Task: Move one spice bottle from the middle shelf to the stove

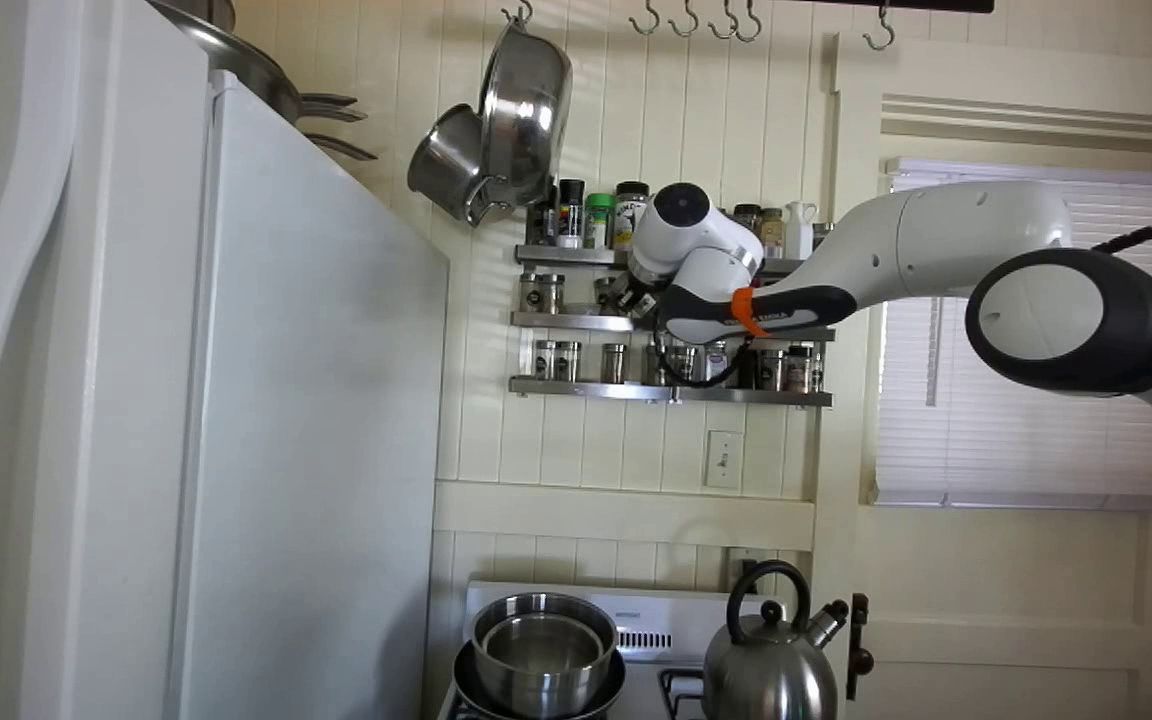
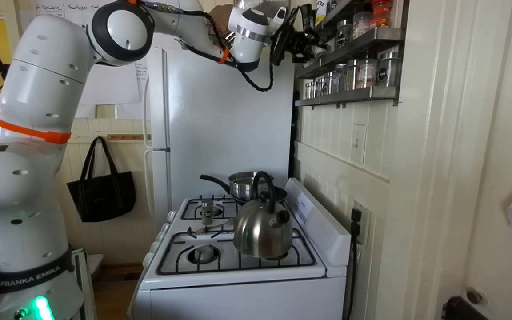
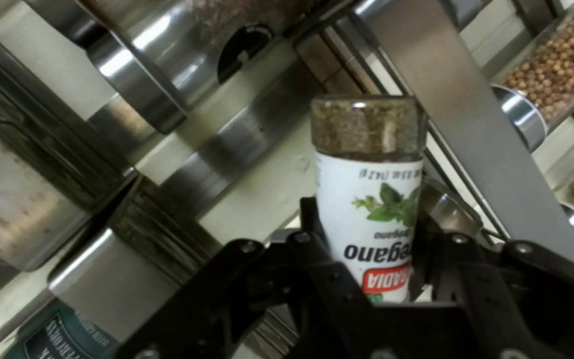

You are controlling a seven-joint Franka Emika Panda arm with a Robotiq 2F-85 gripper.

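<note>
Aloft, bent arm (image 2: pixel 60 49) (bottle (image 3: pixel 369 199) between fingers (image 3: pixel 312 249)).

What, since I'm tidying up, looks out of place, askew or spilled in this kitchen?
A lone spice jar stands on the stove; similar jars sit on the rack. The oregano bottle in the hand is tilted, unlike those, probably just from the grip. No spill stands out.

Stove (image 2: pixel 238 300) carries kettle (image 2: pixel 262 231), pan (image 2: pixel 281 195), 1 jar (image 2: pixel 207 212).

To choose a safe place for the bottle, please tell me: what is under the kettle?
The black grate of the stove shows; most of the burner below is hidden by the kettle.
</note>
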